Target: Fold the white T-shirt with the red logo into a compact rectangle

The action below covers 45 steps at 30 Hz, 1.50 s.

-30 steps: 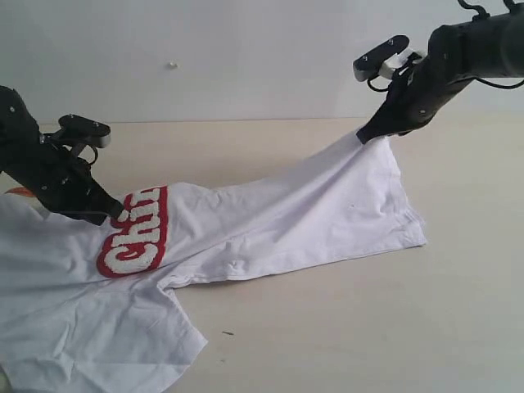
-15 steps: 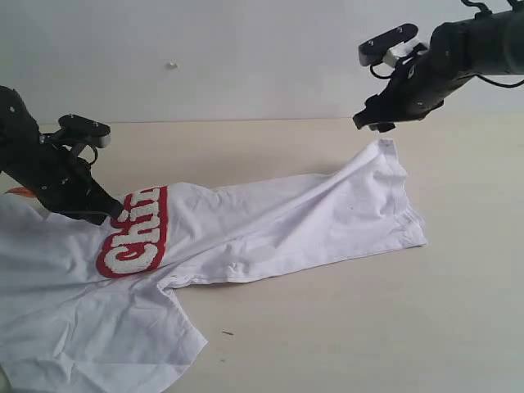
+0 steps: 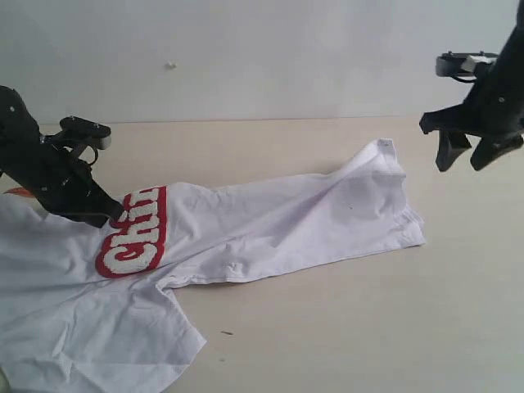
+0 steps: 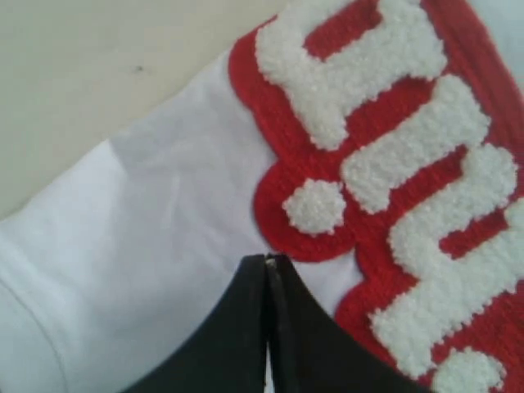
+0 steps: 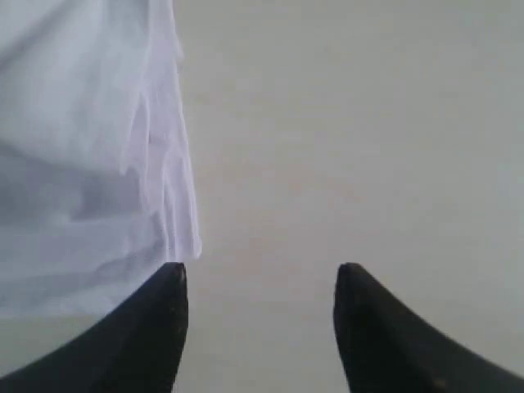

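Now that the right gripper, jaws apart, has released the white T-shirt and backed off, only the left gripper, closed just beside the red logo, anchors the next fold.

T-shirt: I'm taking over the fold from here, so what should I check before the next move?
1. Right gripper open, holding nothing: ok.
2. Right gripper apart from the T-shirt: ok.
3. Left gripper shut, beside the logo: ok.
4. Cloth pinched in the left gripper: cannot tell.
5. T-shirt flat on the table: not ok, bunched and creased through the middle.
6. Logo fully showing: not ok, only part is visible.
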Tool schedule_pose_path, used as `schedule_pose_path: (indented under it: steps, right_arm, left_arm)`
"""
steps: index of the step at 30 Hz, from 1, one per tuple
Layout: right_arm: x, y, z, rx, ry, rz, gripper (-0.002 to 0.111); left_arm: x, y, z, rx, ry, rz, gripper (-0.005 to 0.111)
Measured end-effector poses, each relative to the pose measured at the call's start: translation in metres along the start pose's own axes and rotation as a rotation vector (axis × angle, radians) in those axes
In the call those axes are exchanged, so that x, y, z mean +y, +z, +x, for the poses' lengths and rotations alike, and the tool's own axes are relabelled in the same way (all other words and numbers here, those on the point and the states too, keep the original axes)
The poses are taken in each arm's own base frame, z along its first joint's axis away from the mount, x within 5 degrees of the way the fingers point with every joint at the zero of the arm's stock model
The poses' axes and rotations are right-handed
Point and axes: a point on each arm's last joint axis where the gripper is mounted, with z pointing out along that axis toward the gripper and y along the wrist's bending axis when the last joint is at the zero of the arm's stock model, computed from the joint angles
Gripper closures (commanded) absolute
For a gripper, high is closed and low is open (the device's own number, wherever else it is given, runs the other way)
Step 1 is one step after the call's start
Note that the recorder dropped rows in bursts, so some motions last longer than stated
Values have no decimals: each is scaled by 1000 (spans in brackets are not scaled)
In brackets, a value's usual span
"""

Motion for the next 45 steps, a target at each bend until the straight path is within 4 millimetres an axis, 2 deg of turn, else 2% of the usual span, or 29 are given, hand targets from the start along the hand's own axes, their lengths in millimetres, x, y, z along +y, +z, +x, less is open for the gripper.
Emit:
schedule_pose_path:
  steps: [6,12,16,19,21,23,24,26,27,33,37,41,45]
  right_arm:
    - [7,29,24,73,-15,-136,50]
    - [9,41,17,-9,-28,-152,50]
    - [10,71,19,33,-166,-160,47]
    - [12,79,15,-16,-195,-147,47]
    - [12,83,14,-27,-194,-154,51]
    - [13,85,14,-19,-189,-174,67]
    - [14,86,15,-10,-184,-187,80]
    - [16,87,18,22,-176,-219,102]
    - [18,87,21,59,-181,-237,107]
    - [22,84,35,205,-213,-312,108]
    - [27,58,40,239,-225,-336,108]
    - [28,30,43,215,-190,-286,108]
    - [23,32,55,279,-144,-222,108]
  left_arm:
    - [-3,-5,-4,-32,-1,28,107]
    - [-9,-19,-8,-68,-2,70,107]
    - [-11,-23,-8,-67,10,87,107]
    - [-11,-23,-8,-65,19,88,107]
    - [-11,-23,-8,-67,25,86,107]
    - [-11,-23,-8,-67,25,86,107]
    - [-11,-23,-8,-67,25,86,107]
    - [-11,-23,-8,-67,25,86,107]
    - [-11,-23,-8,-67,25,86,107]
    - [-11,-24,-10,-74,25,85,107]
    - [-12,-25,-13,-91,13,97,107]
    - [-14,-25,-13,-91,15,117,107]
    - [-16,-26,-13,-96,13,144,107]
